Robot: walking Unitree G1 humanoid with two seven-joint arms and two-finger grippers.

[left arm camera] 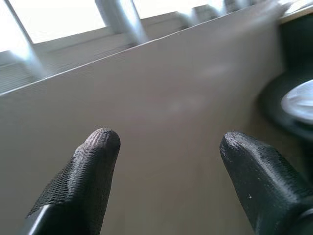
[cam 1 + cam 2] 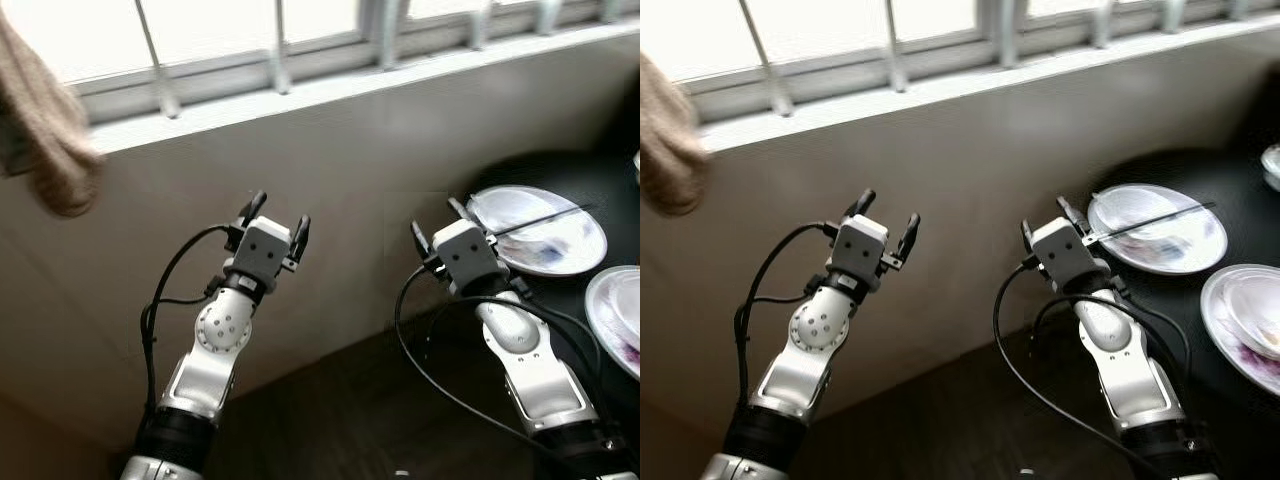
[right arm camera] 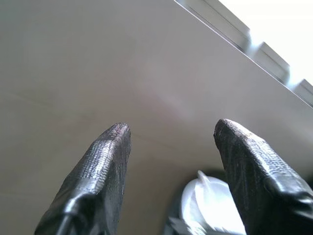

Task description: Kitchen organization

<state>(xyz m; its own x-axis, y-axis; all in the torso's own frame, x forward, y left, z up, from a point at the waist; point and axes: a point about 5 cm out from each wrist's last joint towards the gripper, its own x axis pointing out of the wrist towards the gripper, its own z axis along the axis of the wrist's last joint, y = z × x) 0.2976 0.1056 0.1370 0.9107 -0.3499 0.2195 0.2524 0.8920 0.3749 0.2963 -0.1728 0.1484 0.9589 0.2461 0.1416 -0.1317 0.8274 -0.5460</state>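
I see a plain wall close ahead of both raised arms, blocking the frame's middle. At right, a black table carries white plates, one crossed by a thin stick. Lower centre floor is open.

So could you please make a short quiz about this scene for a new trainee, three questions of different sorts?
1. True or false: the right hand is gripping the thin stick that lies across the nearer white plate.
2. Multiple choice: what colour is the table under the plates? A) white B) black C) wooden brown
3. Fill in: both the left hand and the right hand have their fingers ____.

Key:
1. False; it is open beside the plate's rim and holds nothing.
2. B
3. open
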